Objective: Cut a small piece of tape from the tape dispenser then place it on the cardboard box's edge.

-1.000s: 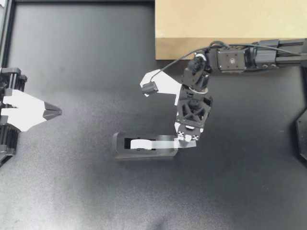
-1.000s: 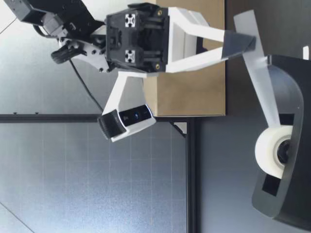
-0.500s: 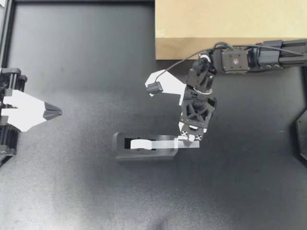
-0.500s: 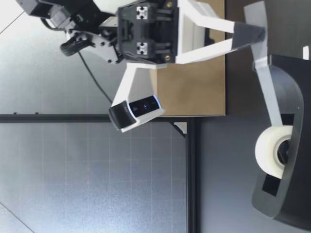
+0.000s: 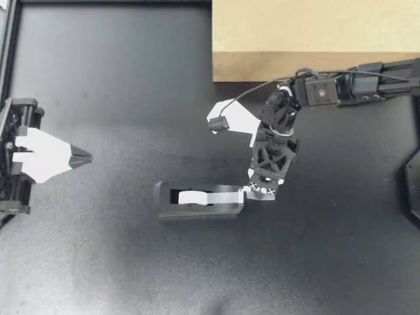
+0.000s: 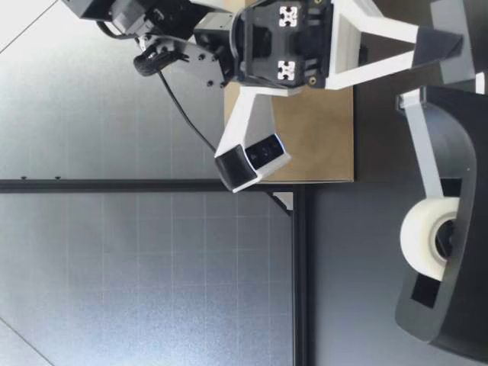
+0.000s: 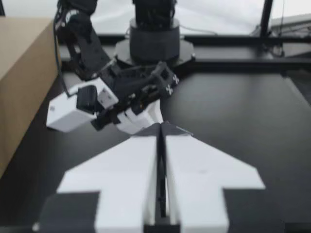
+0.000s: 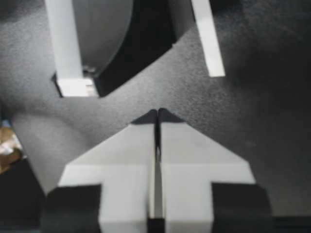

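The black tape dispenser point(image 5: 197, 200) lies mid-table with its white roll point(image 6: 427, 236) and a strip running up to the cutter point(image 6: 412, 99). My right gripper point(image 5: 258, 192) points down at the dispenser's cutter end. Its fingers are shut point(image 8: 156, 112) on a short grey piece of tape point(image 6: 450, 15) that shows at the fingertips point(image 6: 450, 47), apart from the strip on the cutter. My left gripper point(image 5: 87, 157) is shut and empty at the table's left side, far from the dispenser, pointing at it point(image 7: 160, 127). The cardboard box point(image 5: 315, 33) stands at the back right.
The right arm point(image 5: 354, 88) reaches in along the box's front wall point(image 5: 262, 65). A black frame rail point(image 5: 10, 52) borders the table on the left. A dark object point(image 5: 413, 184) sits at the right edge.
My right gripper has sunk past the cutter and swung slightly right; the tape no longer stretches from the roll to its tips. The left gripper has crept a little toward the middle.
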Tool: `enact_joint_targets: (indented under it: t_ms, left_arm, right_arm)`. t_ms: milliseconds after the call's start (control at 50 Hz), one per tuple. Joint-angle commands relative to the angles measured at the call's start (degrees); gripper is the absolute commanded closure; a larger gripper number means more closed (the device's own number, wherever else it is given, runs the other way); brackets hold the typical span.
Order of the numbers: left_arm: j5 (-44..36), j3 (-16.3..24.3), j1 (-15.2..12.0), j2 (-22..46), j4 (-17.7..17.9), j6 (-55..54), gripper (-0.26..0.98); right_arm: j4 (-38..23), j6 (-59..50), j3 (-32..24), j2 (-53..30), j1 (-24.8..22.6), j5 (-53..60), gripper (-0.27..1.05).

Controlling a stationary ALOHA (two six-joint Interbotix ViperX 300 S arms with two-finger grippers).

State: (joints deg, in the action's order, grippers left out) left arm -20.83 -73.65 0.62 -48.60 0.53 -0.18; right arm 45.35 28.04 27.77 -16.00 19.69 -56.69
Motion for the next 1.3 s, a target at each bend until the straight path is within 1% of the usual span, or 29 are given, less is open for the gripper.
enact_joint_targets:
  t_ms: [0, 120, 180, 240, 340, 480, 520, 640, 800, 1000, 1080, 1280]
  left_arm:
    - [-0.53, 2.02, 0.09, 1.93, 0.35, 0.0, 0.81]
    - [-0.62, 3.16, 0.09, 4.66, 0.79, -0.09, 0.78]
    - [-0.88, 3.96, 0.09, 6.24, 0.88, -0.18, 0.75]
    - [-1.67, 4.75, 0.09, 8.17, 0.79, -0.26, 0.68]
    - [-3.78, 5.71, 0.09, 10.9, 0.88, -0.26, 0.54]
    - [-7.73, 6.94, 0.09, 15.12, 0.88, -0.53, 0.28]
    - [-9.14, 7.29, 0.09, 16.52, 0.88, -0.53, 0.25]
    - [-14.15, 8.44, 0.09, 21.8, 0.97, -0.53, 0.27]
    - [-19.78, 11.34, 0.09, 29.53, 1.05, -0.18, 0.27]
    - [-21.62, 14.77, 0.09, 35.33, 1.05, 0.79, 0.27]
    - [-21.71, 16.0, 0.09, 36.74, 1.14, 0.97, 0.27]
    - [-22.85, 17.4, 0.09, 38.76, 2.55, 2.29, 0.27]
  right_arm:
    - [-1.41, -0.44, -0.79, 6.24, 0.18, 1.58, 0.88]
    - [-4.22, -1.05, -1.49, 11.95, -0.18, 4.39, 0.88]
    - [-5.54, -1.93, -2.2, 14.41, -0.7, 5.71, 0.88]
    - [-7.47, -3.25, -3.34, 16.52, -2.02, 6.68, 0.88]
    - [-11.6, -5.45, -5.27, 18.02, -3.87, 6.5, 0.88]
    - [-18.9, -10.99, -8.35, 18.46, -6.42, 6.33, 0.88]
    - [-22.06, -13.1, -9.58, 18.63, -7.47, 6.06, 0.88]
    - [-29.0, -17.93, -13.36, 18.54, -9.76, 3.96, 0.88]
    - [-34.37, -21.27, -18.63, 17.14, -11.78, -0.62, 0.88]
    - [-35.07, -21.27, -23.47, 14.24, -12.74, -2.81, 0.88]
    - [-35.16, -21.01, -24.79, 13.1, -12.92, -3.34, 0.88]
    - [-35.24, -20.74, -27.42, 11.16, -13.01, -4.66, 0.88]
